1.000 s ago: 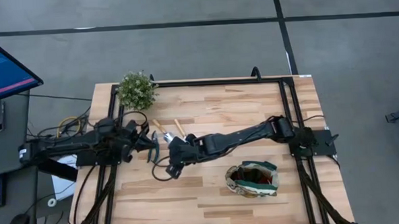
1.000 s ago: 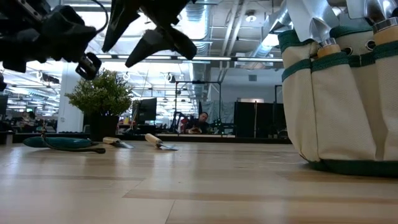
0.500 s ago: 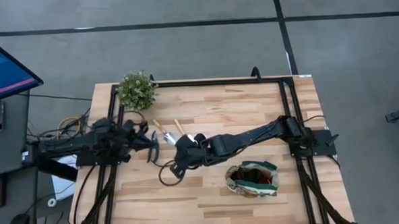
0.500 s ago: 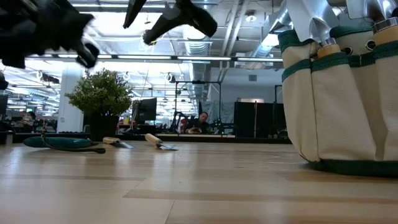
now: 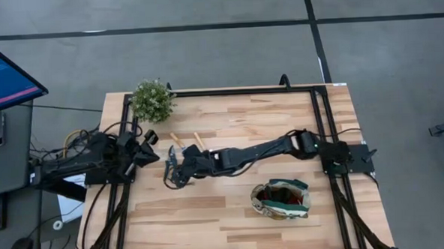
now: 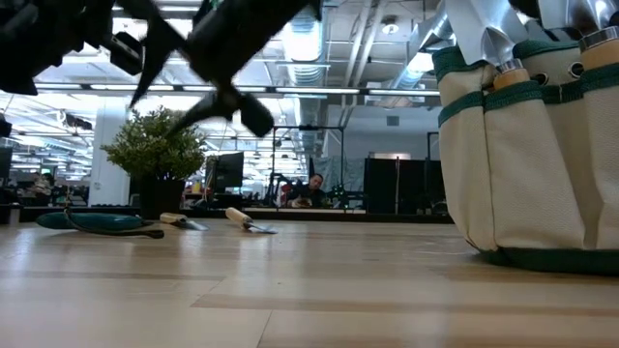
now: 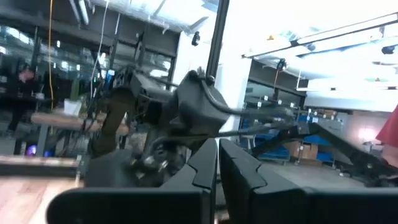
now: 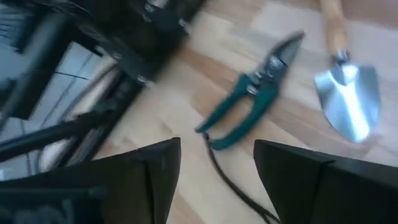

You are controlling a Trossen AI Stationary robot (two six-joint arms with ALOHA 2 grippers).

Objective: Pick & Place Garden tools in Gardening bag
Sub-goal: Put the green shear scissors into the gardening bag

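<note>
Now my right gripper (image 8: pixel 214 174), fingers spread, hovers over the green-handled shears (image 8: pixel 252 102) near the bench's left edge, beside a trowel (image 8: pixel 348 93). I judge them stiff, light, slippery; I'd clamp across both handles. Left gripper (image 7: pixel 217 168) waits, pressed together.

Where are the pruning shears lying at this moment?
In the right wrist view, the pruning shears lie flat on the wooden table, beside a trowel, just ahead of the open right end effector. This is the table's left-centre area, below the potted plant.
</note>
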